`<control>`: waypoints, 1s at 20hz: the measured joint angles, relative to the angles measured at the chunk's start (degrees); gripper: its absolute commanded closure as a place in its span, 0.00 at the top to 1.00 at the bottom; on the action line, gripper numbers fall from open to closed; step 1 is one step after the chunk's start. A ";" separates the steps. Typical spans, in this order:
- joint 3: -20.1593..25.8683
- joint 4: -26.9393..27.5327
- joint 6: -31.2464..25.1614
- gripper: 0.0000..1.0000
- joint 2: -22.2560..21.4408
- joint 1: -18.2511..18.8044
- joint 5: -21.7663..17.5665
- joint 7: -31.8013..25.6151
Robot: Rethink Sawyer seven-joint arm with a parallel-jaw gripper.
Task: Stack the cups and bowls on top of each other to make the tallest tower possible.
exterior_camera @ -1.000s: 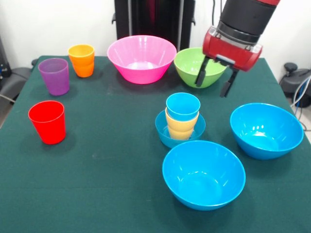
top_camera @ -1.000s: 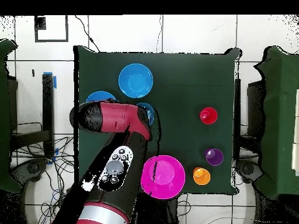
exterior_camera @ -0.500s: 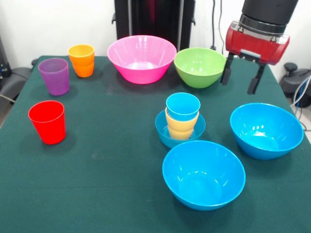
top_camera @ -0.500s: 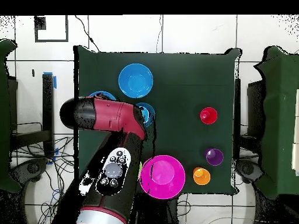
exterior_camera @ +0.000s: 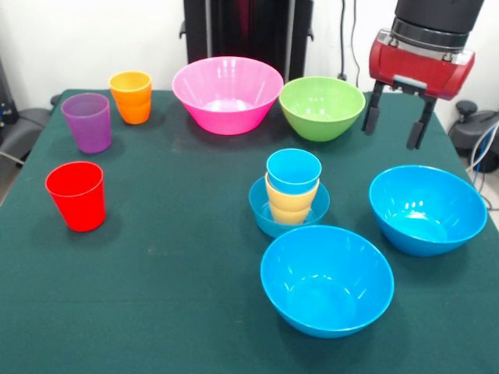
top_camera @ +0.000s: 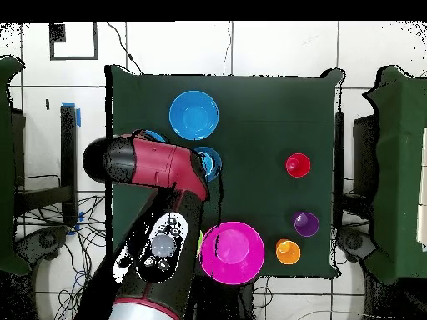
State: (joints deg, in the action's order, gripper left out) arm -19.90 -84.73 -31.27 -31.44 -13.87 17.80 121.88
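The tower is a small blue bowl [exterior_camera: 263, 214] holding a yellow-orange cup [exterior_camera: 291, 201] with a light blue cup [exterior_camera: 294, 170] nested on top; from overhead it shows as a blue tower top [top_camera: 210, 163] beside the arm. My gripper [exterior_camera: 395, 126] hangs open and empty in the air, right of the green bowl [exterior_camera: 321, 107] and behind the right-hand large blue bowl [exterior_camera: 427, 209]. Another large blue bowl [exterior_camera: 326, 279] sits in front of the tower. The pink bowl [exterior_camera: 227, 93] stands at the back. The orange cup [exterior_camera: 131, 97], purple cup [exterior_camera: 86, 122] and red cup [exterior_camera: 76, 195] stand at the left.
Overhead, the red arm [top_camera: 154, 167] covers the gripper, the green bowl and most of one blue bowl. One blue bowl [top_camera: 193, 115], the pink bowl [top_camera: 232, 252], red cup [top_camera: 298, 165], purple cup [top_camera: 306, 223] and orange cup [top_camera: 288, 251] show on the green table [top_camera: 258, 108].
The gripper has moved from in front of the green bowl toward the picture's right and slightly up, staying open and empty. Bowls and cups have not moved.
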 measured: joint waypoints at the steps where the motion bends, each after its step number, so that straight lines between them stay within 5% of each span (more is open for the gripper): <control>1: 0.07 -0.12 0.00 1.00 -0.01 0.00 0.37 0.00; 15: 3.19 -4.63 0.21 1.00 0.62 -0.08 3.92 0.00; 20: 3.23 -5.84 4.85 1.00 2.27 -0.95 3.93 0.00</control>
State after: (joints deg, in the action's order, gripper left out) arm -16.67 -90.57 -26.42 -29.17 -14.82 21.73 121.88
